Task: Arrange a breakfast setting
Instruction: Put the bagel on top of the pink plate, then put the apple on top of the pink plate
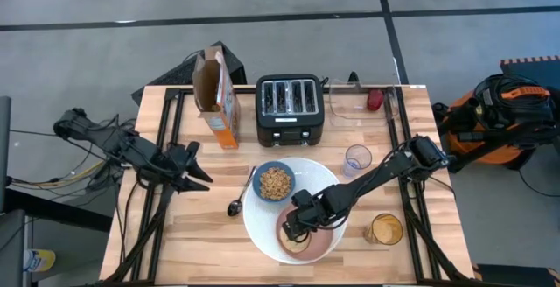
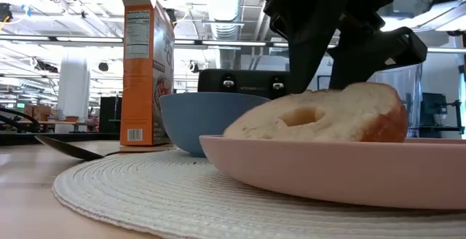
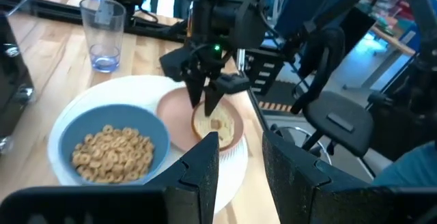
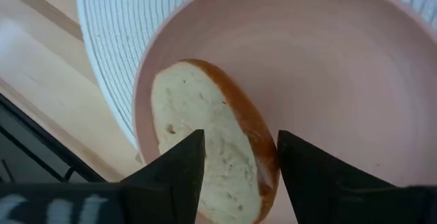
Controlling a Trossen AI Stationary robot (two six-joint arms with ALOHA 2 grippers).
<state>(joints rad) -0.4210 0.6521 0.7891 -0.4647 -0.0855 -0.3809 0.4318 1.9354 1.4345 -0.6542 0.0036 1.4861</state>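
The round toasted bread lies flat, cut face up, on the pink saucer. The right gripper stands over it, fingers parted, not gripping. I cannot tell the left gripper's fingers.

Right end effector over pink saucer on white plate.

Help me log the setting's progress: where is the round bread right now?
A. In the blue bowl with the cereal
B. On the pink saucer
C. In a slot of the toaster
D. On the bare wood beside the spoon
B: the round bread lies on the pink saucer, under the right gripper.
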